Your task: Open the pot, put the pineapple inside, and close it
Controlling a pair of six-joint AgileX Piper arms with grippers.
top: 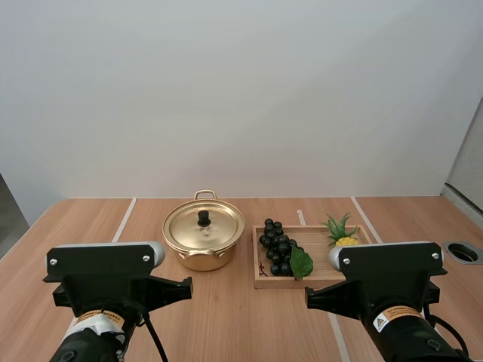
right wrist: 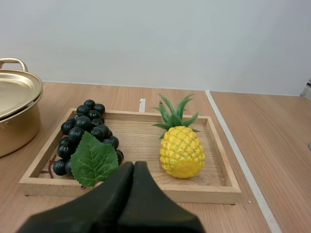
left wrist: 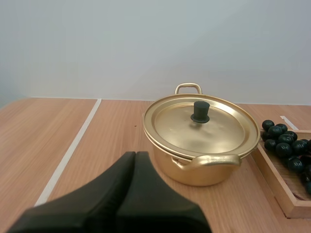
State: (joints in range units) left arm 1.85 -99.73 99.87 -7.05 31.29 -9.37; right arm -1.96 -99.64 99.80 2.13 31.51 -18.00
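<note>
Pineapple (right wrist: 182, 151) sits at the right end of the wooden tray (right wrist: 127, 190), apart from the grapes (right wrist: 85, 131) at its left end. Just left of the tray on the desk (left wrist: 43, 136) stands the pot (left wrist: 204, 171), its lid (left wrist: 170, 121) on. Left pincer (left wrist: 135, 158) and right pincer (right wrist: 133, 166) each have their fingers pressed together on nothing.

The golden pot (left wrist: 194, 172) stands upright on the table (left wrist: 97, 145), closed. Its lid (left wrist: 214, 126) sits flat, with a black knob (left wrist: 199, 111) at the centre. The small yellow pineapple (right wrist: 181, 151), green crown uppermost, sits in the right half of the wooden tray (right wrist: 127, 190) beside the pot.
</note>
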